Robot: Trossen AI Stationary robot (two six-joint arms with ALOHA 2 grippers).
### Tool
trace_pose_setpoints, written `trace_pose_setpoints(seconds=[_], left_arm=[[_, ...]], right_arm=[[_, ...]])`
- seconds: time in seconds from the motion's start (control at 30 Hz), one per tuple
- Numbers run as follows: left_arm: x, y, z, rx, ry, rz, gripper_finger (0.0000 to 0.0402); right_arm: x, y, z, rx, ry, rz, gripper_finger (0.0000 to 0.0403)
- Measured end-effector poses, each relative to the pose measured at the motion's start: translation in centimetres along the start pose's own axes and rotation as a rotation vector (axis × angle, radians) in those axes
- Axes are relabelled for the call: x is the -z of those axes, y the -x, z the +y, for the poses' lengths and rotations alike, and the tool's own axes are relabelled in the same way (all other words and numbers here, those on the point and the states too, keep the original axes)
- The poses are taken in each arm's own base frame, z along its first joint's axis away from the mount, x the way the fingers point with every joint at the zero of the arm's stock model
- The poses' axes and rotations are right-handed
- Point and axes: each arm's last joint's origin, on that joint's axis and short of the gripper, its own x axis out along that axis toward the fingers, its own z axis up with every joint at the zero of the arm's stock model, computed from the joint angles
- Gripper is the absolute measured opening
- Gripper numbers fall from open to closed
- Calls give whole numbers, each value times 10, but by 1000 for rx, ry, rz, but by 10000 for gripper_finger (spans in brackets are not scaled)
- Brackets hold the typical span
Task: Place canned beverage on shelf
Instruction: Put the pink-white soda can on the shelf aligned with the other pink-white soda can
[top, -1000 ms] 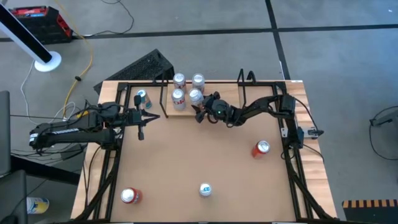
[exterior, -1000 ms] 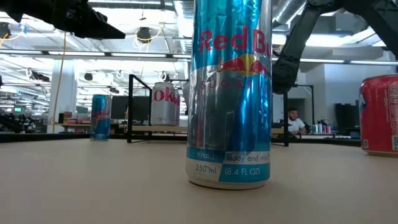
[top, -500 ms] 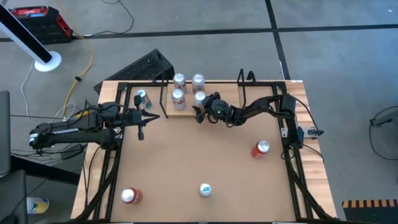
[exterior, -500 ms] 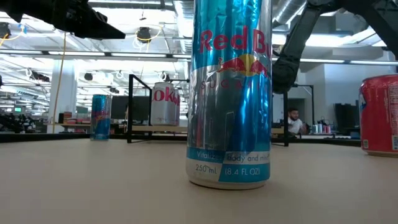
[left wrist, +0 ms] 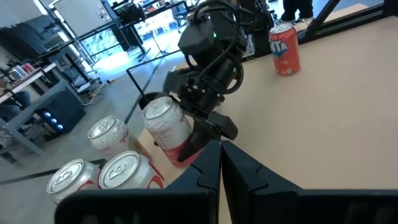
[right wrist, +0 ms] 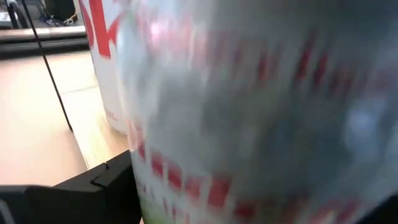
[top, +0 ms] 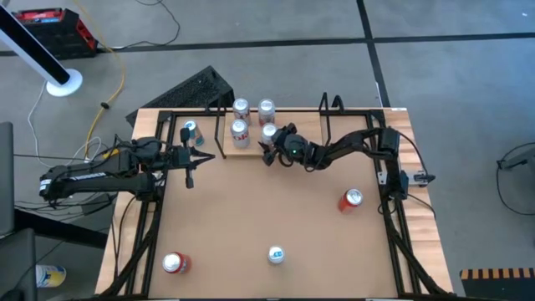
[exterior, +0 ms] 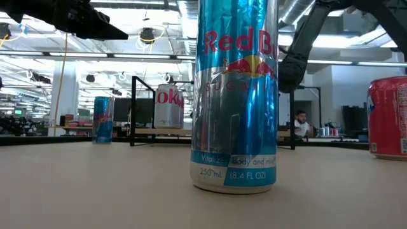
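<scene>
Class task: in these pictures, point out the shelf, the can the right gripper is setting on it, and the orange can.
shelf [top: 226, 154]: high view, near-left wood corner.
silver can [left wrist: 166, 124]: left wrist view, its side.
orange can [left wrist: 284, 49]: left wrist view, label.

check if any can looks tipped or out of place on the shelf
None does: the can between the right gripper's fingers stands upright on the shelf, its base flat on the wood. The other three shelf cans stand upright.

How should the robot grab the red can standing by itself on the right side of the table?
Grip the red can around its round middle, coming level from the side. It stands upright with bare table all around, so a pincer's two fingers can likely close on its curved wall from either side.
</scene>
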Motion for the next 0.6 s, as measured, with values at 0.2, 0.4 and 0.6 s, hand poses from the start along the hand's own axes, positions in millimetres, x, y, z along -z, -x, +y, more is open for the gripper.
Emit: trace_pose_setpoints(seconds=[0.2, 0.4, 0.6], left_arm=[[0, 0, 0, 0, 0, 0, 0], [0, 0, 0, -1, -9, -2, 0], [-1, 0, 0, -3, -8, -7, 0]], right_arm=[[-11, 3, 4, -7, 22, -32, 359], [-33, 9, 7, -17, 50, -95, 359], [-61, 23, 8, -9, 76, -169, 359]])
